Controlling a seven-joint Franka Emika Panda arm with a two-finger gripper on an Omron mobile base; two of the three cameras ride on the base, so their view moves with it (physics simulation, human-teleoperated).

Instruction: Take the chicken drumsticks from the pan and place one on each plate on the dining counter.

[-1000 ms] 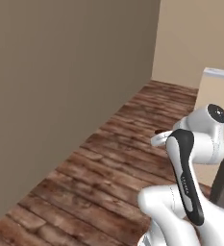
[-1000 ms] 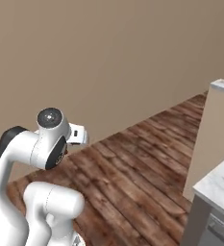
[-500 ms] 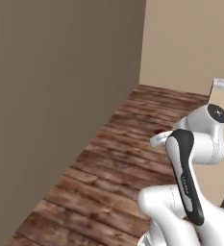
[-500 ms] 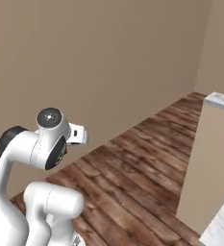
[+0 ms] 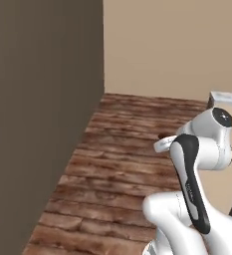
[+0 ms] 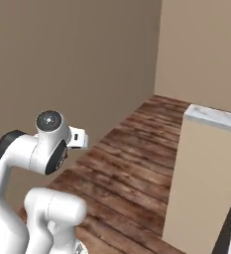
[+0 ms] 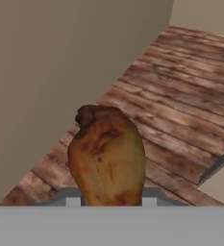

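Orange-brown chicken drumstick [image 7: 107, 156] sits clamped in the claw [image 7: 110, 201] above wooden floor [image 7: 180, 91].

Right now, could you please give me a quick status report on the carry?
Tool shut on orange-brown chicken drumstick. Brown plank floor ahead, marble-topped counter to one side. Nothing in the way.

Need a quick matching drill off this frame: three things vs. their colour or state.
Things:
1. chicken drumstick
2. floor
3. marble top

Colour or state:
a. brown wooden planks
b. white with grey veins, sitting on a plain beige panel
c. orange-brown, held in the gripper close to the hand camera

Pairs: 1-c, 2-a, 3-b
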